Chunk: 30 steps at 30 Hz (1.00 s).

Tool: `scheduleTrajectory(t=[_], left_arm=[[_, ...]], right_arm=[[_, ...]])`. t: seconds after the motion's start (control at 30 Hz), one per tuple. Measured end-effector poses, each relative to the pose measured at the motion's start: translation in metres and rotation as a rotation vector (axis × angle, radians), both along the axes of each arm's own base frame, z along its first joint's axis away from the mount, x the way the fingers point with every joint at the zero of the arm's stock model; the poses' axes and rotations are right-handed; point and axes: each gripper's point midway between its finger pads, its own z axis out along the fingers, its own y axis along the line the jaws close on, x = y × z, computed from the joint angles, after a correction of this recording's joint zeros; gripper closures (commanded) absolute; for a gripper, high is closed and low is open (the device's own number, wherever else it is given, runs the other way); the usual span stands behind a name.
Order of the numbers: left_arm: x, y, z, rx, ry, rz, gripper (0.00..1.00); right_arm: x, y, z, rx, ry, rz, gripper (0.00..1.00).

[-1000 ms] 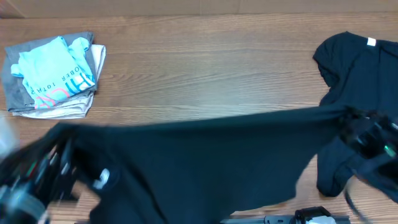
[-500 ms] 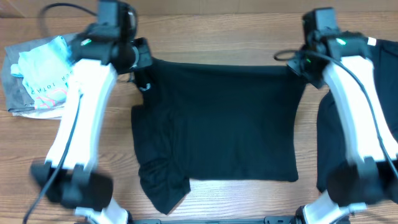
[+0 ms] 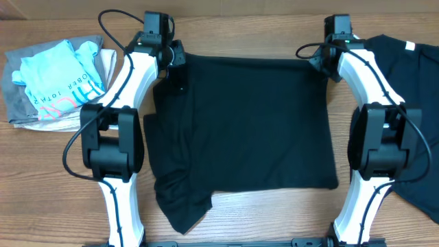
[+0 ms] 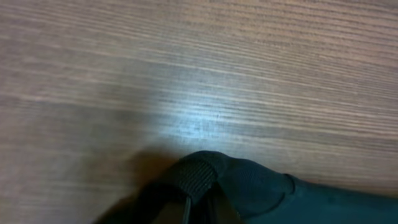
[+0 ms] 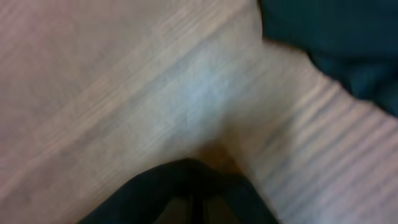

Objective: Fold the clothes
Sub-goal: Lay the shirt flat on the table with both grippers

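**Set the far edge down flat, then let go together**

Overhead: the black T-shirt (image 3: 247, 123) lies spread in the middle of the desk (image 3: 240, 38), with its far edge drawn in a straight line between the two arms. The left fingers (image 3: 171, 56) sit at its far-left corner and the right fingers (image 3: 321, 60) at its far-right corner, both clenched on the cloth. The near-left sleeve (image 3: 180, 202) is rumpled and juts toward the near edge of the desk. A second black T-shirt (image 3: 405, 103) lies by the right edge, and a folded pile (image 3: 55, 82) with a light blue top sits near the far-left corner.

Left wrist: only bunched black T-shirt (image 4: 249, 193) fabric with a ribbed hem shows at the bottom of the view, held just above the desk (image 4: 186, 62). The fingers themselves are hidden by it. The pinch looks slightly raised, not at the surface.

Right wrist: the view is blurred. A dark fold of the black T-shirt (image 5: 180, 190) fills the bottom, the wood of the desk (image 5: 124, 81) lies beyond it, and the second black T-shirt (image 5: 336, 37) is in the upper right corner.

The step looks like laying the shirt flat before folding. To do it well, keep the far edge taut and level, release both corners at once, and rise straight up so no cloth drags along. The crumpled sleeve likely needs flattening before any fold. Keep the right arm from snagging the neighbouring shirt.
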Motion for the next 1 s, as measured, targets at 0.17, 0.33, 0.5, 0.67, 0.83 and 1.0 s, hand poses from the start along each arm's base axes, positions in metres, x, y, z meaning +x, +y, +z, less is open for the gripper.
scheduleTrajectory(t=[0.17, 0.33, 0.5, 0.67, 0.83, 1.0], left_arm=[[0.009, -0.005, -0.012, 0.000, -0.023, -0.011, 0.89], [0.018, -0.007, -0.022, -0.001, -0.046, -0.013, 0.78], [0.031, -0.008, -0.014, -0.005, -0.112, -0.013, 0.37], [0.034, -0.010, -0.003, 0.005, -0.122, -0.064, 0.32], [0.035, -0.008, 0.037, -0.011, -0.088, -0.076, 0.70], [0.020, -0.009, 0.069, -0.038, -0.034, -0.067, 0.92]], right_arm=[[0.015, -0.004, 0.006, 0.000, -0.067, -0.004, 0.92], [0.028, -0.006, -0.010, -0.005, -0.093, -0.008, 0.73], [0.041, -0.011, -0.035, -0.011, -0.115, -0.017, 0.41], [0.050, -0.013, -0.040, -0.046, -0.132, 0.047, 0.35], [0.043, 0.002, -0.033, -0.017, -0.056, 0.190, 0.57], [0.035, 0.022, -0.003, 0.089, -0.042, 0.280, 0.92]])
